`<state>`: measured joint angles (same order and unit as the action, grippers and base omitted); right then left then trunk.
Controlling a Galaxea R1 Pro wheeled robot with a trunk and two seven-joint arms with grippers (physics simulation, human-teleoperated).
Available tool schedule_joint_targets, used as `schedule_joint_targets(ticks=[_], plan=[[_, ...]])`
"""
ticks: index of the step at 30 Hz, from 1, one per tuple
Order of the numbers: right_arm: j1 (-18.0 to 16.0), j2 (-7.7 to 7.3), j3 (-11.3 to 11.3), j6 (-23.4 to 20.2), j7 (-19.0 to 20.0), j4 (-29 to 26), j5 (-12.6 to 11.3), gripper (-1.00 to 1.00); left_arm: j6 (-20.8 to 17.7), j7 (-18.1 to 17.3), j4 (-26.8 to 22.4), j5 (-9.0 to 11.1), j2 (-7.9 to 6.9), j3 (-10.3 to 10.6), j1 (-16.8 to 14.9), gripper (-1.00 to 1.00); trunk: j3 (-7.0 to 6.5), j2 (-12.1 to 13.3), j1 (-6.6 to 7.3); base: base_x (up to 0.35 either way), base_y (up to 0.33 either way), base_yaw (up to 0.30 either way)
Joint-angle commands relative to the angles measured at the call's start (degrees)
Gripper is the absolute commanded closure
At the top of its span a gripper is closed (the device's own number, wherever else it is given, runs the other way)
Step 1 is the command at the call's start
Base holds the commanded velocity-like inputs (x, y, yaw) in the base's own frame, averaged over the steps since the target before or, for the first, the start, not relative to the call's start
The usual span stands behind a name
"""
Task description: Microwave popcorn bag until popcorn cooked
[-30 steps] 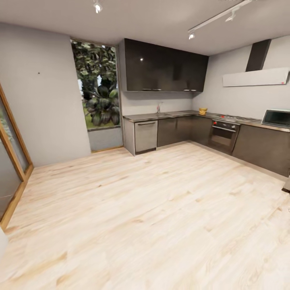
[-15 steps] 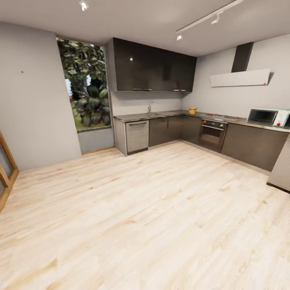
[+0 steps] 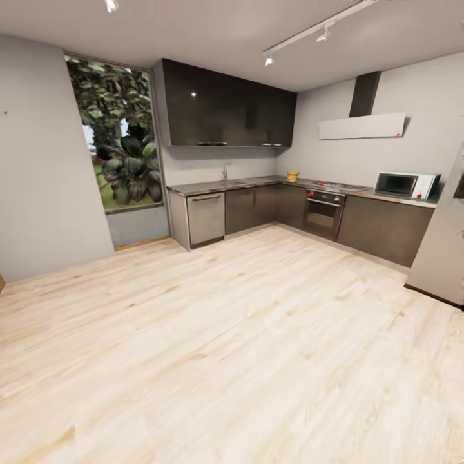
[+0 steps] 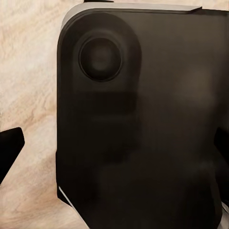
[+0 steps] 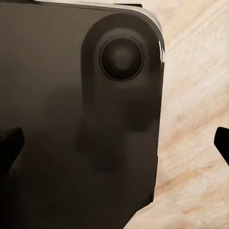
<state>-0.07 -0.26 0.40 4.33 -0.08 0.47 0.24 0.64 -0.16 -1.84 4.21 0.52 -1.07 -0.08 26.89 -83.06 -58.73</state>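
No writing, label, brand, number or sign can be read anywhere. The microwave [image 3: 407, 185] at the right of the head view has a dark window and a pale strip with a tiny red dot, too small to carry legible marks. The oven [image 3: 324, 213] near the middle right shows red knobs but no readable lettering.

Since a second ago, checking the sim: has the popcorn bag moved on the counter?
No. The popcorn bag still sits just left of the stove; the camera turned.
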Motion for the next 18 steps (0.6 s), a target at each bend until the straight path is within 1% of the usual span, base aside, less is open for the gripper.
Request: schedule_joint_targets(ticks=[1, 18], plan=[[0.0, 0.00, 0.0, 0.2, 0.0, 0.1, 0.0, -1.00, 0.1, 0.0, 0.0, 0.4, 0.02, -0.1, 0.0, -1.00, 0.04, 0.0, 0.00, 0.000, 0.000, -0.157], [0.0, 0.00, 0.0, 0.2, 0.0, 0.1, 0.0, -1.00, 0.1, -0.1, 0.0, 0.4, 0.01, -0.1, 0.0, -1.00, 0.04, 0.0, 0.00, 0.000, 0.000, -0.155]])
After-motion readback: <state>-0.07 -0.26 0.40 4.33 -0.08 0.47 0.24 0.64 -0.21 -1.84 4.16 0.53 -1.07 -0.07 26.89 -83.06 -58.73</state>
